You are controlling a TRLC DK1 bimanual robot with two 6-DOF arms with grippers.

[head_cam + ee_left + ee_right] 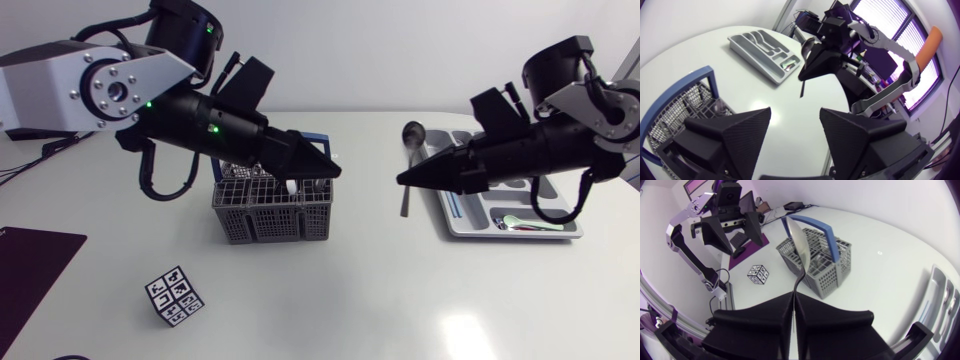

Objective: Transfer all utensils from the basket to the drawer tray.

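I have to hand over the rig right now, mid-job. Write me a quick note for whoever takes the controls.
Left gripper: fingers open, empty, above the basket.
Right gripper: shut on a spoon, held between the basket and the drawer tray, not yet over the tray.
Done: one green-handled utensil lies in the tray.
Left: set the spoon in the tray, then empty the basket. Pale items seem to lie in it, partly hidden by the left arm.
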